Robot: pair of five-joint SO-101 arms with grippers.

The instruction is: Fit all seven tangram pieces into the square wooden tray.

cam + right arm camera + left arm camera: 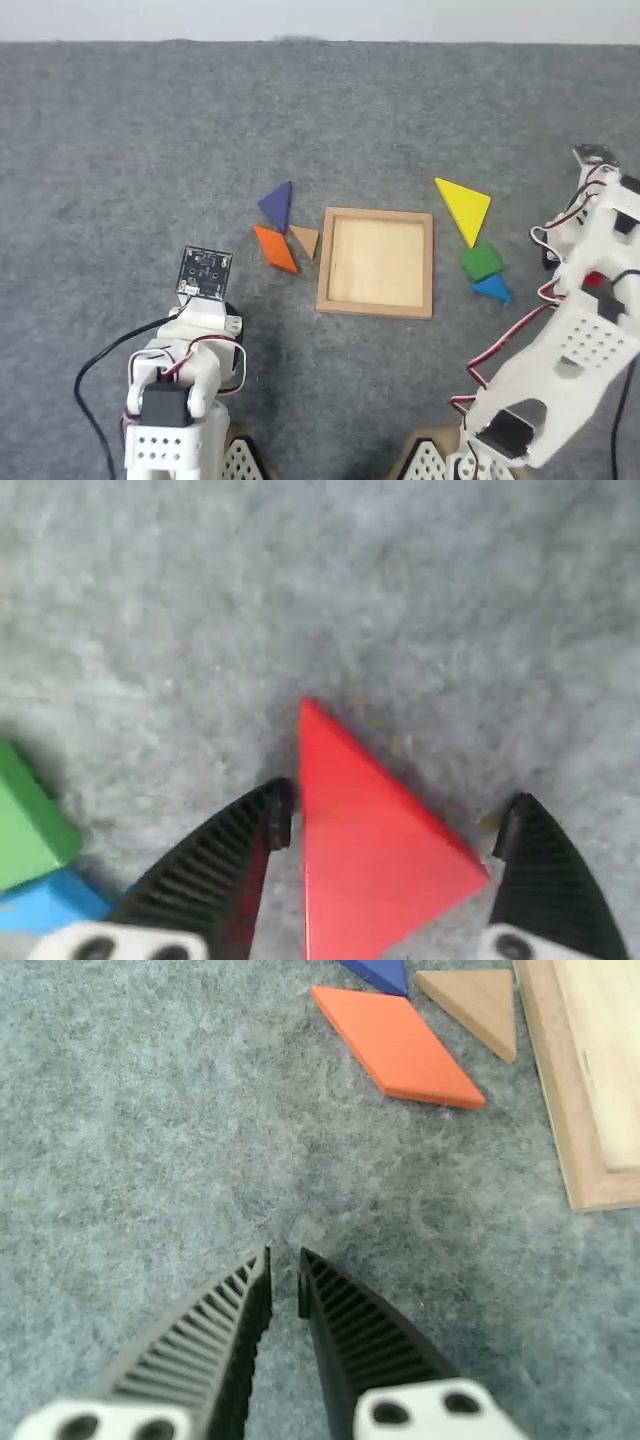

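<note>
So far the square wooden tray [325, 262], in the middle of the grey felt-covered table [150, 120], holds nothing, and all seven placements are left to do. The right gripper [400, 808], jaws spread wide, straddles the flat red wooden triangle [370, 850] near the table's right edge. The left gripper [285, 1265], nearly closed and empty, hangs over bare felt.

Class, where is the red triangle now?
In the right wrist view, the red triangle lies on the mat inside the open right gripper, near the green piece.
</note>
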